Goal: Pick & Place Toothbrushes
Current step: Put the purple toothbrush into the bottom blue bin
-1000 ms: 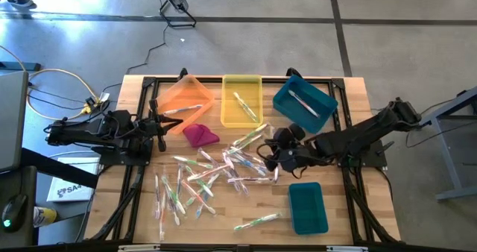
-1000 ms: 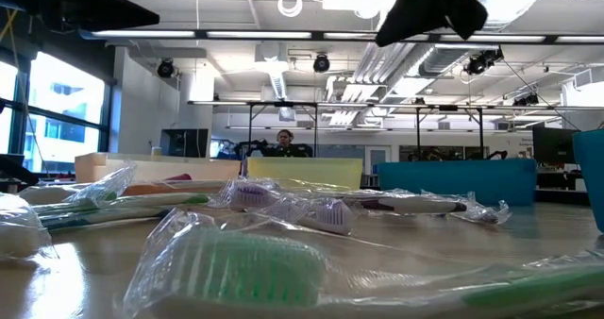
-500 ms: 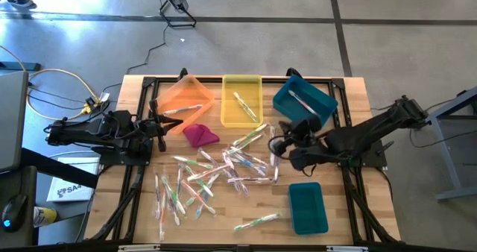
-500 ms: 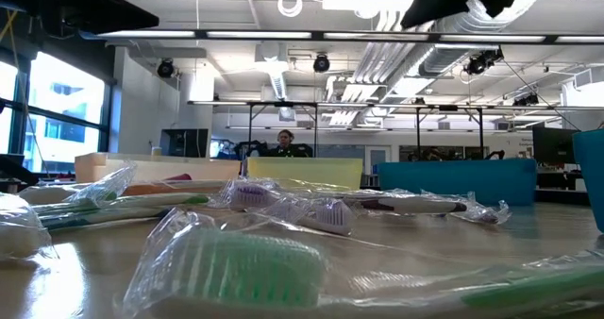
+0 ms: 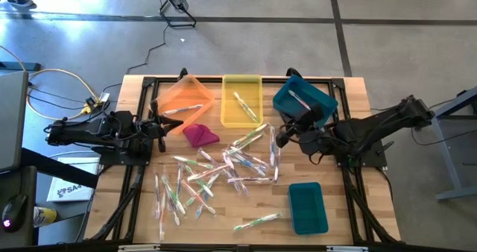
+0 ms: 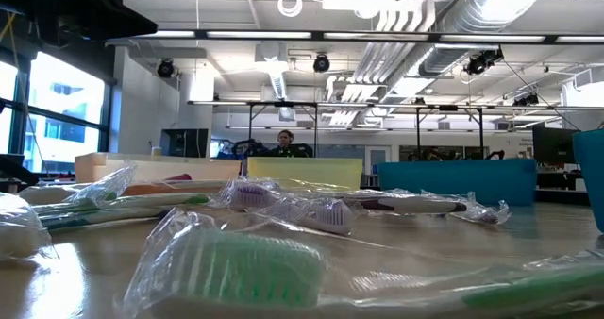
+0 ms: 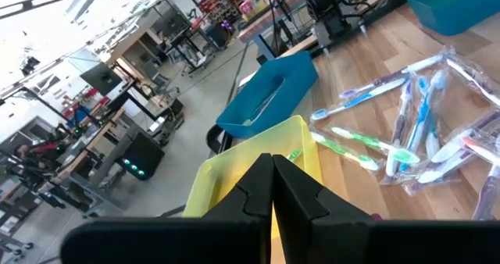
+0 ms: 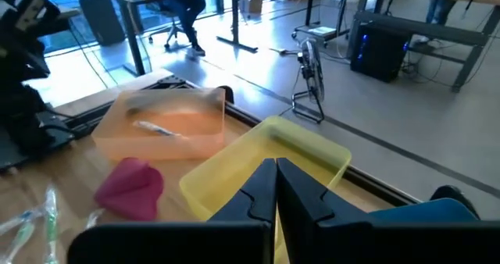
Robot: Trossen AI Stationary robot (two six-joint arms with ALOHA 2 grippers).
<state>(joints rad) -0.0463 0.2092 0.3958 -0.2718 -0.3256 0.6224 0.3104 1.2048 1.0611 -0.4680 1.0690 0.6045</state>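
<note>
Several wrapped toothbrushes lie scattered flat on the middle of the wooden table; one green-bristled one in clear wrap lies right before the low camera. My right gripper hovers above the pile's far-right edge, next to the far teal bin. Its fingers are shut, with nothing showing between them. My left gripper waits shut at the table's left side, near the orange bin. One toothbrush lies in each of the orange, yellow and far teal bins.
Along the far edge stand the orange bin, the yellow bin and the far teal bin; a second teal bin sits near the right front. A magenta cloth lump lies in front of the orange bin. A person sits far behind the table.
My right gripper has risen and drawn back from over the pile toward the table's far right, nearing the far teal bin; in the low view it has climbed almost out of the picture's top. The toothbrushes lie as before.
</note>
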